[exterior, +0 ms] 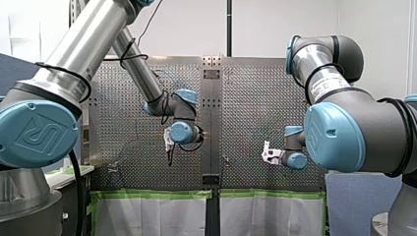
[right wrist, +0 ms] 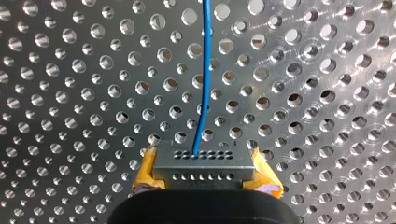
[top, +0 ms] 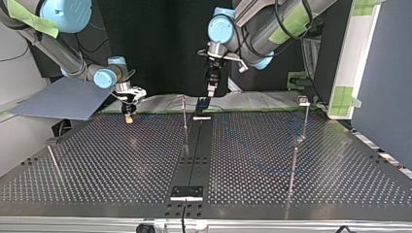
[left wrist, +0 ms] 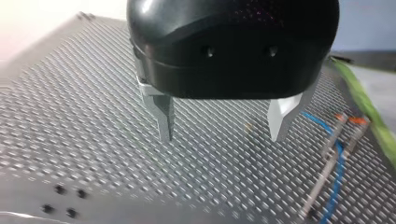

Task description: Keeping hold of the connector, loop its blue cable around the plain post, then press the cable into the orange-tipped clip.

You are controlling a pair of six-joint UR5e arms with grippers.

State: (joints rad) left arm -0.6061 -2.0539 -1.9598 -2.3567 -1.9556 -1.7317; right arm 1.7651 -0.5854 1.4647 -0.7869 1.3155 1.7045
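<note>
Our right gripper (right wrist: 205, 171) is clamped on the connector (right wrist: 204, 161), blue cable (right wrist: 205, 70) running ahead. Our left gripper (left wrist: 222, 137) is wide open and empty beside the orange-tipped clip (left wrist: 348, 122). We judge looping and clipping remain.

The work surface is an upright metal plate, perforated all over with rows of small holes. In the top view a dark strip (top: 197, 145) runs down its middle, with a small bracket (top: 186, 192) at the near end and a second bracket (top: 202, 116) at the far end. Thin posts stand on it, well apart: a middle post (top: 185, 124) just beside the strip, a block-topped post (top: 304, 119) and a nearer post (top: 293, 167) at that view's right, and a left-hand post (top: 54, 162). Green tape (top: 243, 103) lines the far edge. In the left wrist view the orange-tipped clip (left wrist: 348, 126), two rods side by side, rises from the holes, and the blue cable (left wrist: 337, 172) runs along the surface past them.
</note>
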